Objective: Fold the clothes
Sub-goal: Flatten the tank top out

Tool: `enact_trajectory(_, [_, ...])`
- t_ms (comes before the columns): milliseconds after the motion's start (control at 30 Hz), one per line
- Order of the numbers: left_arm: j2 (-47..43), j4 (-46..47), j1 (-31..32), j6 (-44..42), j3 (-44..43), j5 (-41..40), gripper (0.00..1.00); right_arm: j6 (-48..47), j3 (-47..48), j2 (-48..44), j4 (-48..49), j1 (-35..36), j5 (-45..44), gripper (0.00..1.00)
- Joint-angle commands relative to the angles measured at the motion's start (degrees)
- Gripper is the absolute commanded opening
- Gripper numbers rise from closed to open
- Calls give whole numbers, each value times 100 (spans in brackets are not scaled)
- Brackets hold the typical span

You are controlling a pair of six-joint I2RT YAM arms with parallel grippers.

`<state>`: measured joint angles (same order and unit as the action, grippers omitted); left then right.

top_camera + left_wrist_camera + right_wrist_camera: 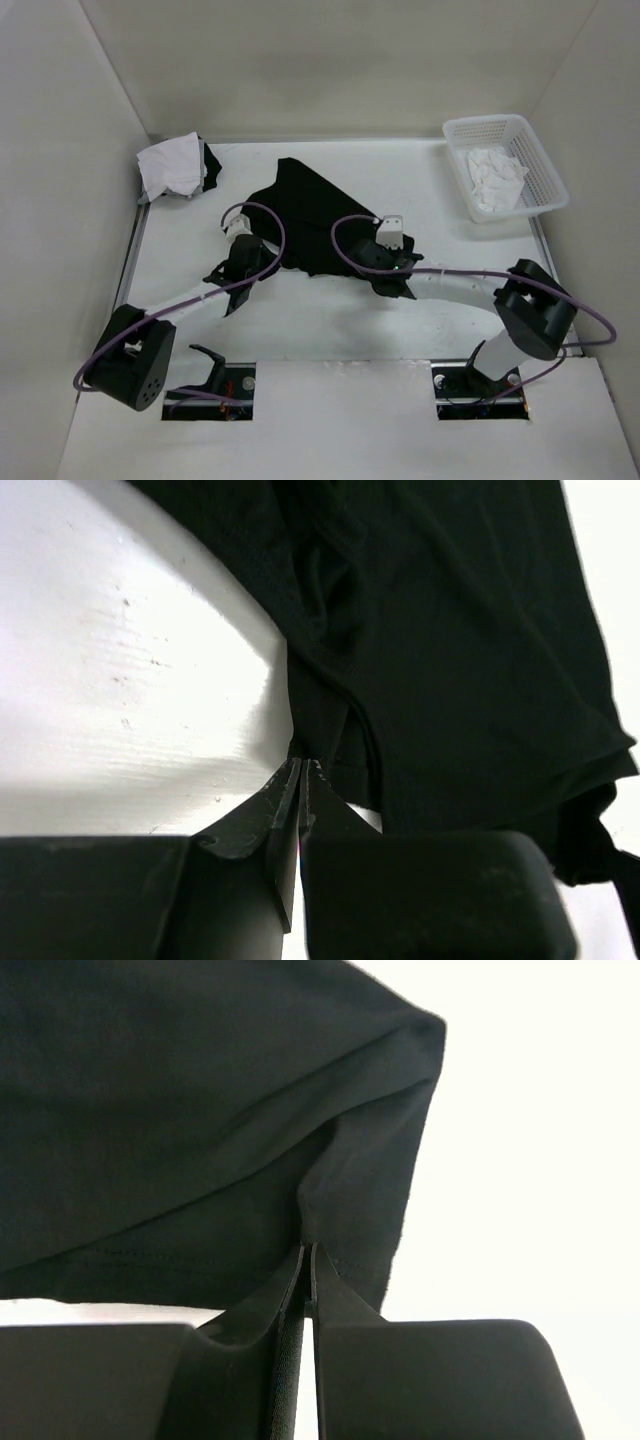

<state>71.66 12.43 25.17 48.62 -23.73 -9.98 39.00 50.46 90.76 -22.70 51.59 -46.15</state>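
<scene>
As it lies at the centre of the desk [330, 320], black top [315, 210] is held at two hems: left claw [302, 770] clamped at 8 o'clock, right claw [308, 1252] clamped at 4 o'clock. White garment [170, 165] heaped, 10 o'clock; basket [548, 170] with white cloth [495, 178], 2 o'clock.

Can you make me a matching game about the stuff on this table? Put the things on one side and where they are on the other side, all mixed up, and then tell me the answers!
Things:
1. black top
2. white basket
3. crumpled white cloth
4. white and black pile

Places:
A. far left corner of the table
B. inside the basket
C. in the middle, pinched by the left gripper and the right gripper
D. far right corner

Pairs: 1-C, 2-D, 3-B, 4-A.
</scene>
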Motion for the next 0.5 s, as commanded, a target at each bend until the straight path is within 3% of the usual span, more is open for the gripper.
enact_trajectory(0, [-301,23,-104,-133,-71,5,0,151,-167,-576,-42,-119,-193,10])
enact_trajectory(67, [-319,5,-131,-151,-80,5,0,125,-290,-726,89,-215,-79,12])
enact_trajectory(167, [-345,5,-157,-151,-71,13,0,133,-483,-840,309,-382,351,0])
enact_trajectory(233, [-529,-73,-166,-142,-123,40,0,169,-659,-1208,537,-418,510,0])
enact_trajectory(367, [-1187,-547,-131,-116,-492,57,0,169,-871,-2700,688,-506,651,0])
enact_trajectory(467, [-2152,-1126,-69,-11,-974,-48,0,72,-617,-4158,417,-436,546,0])
